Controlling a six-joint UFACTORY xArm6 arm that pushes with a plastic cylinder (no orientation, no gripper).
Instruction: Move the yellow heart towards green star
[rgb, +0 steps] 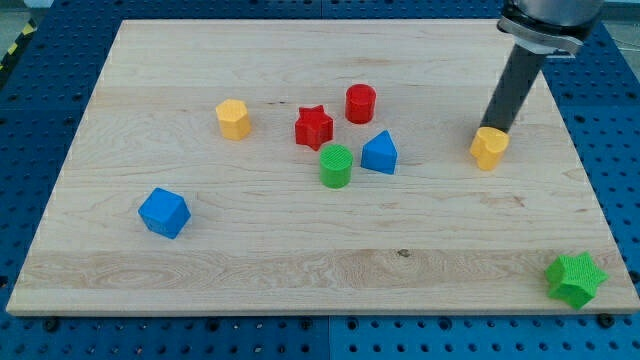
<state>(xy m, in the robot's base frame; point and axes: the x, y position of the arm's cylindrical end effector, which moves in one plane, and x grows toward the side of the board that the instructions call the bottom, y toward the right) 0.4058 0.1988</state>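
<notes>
The yellow heart (489, 148) lies on the wooden board (300, 250) at the view's right, about mid-height. My tip (495, 129) is at the heart's top edge, touching it or just behind it. The green star (576, 279) sits at the board's bottom right corner, well below and to the right of the heart.
A yellow hexagon (233, 118), a red star (313, 127), a red cylinder (360, 103), a green cylinder (336, 166) and a blue triangular block (380, 153) cluster near the middle. A blue cube (164, 212) lies at the left.
</notes>
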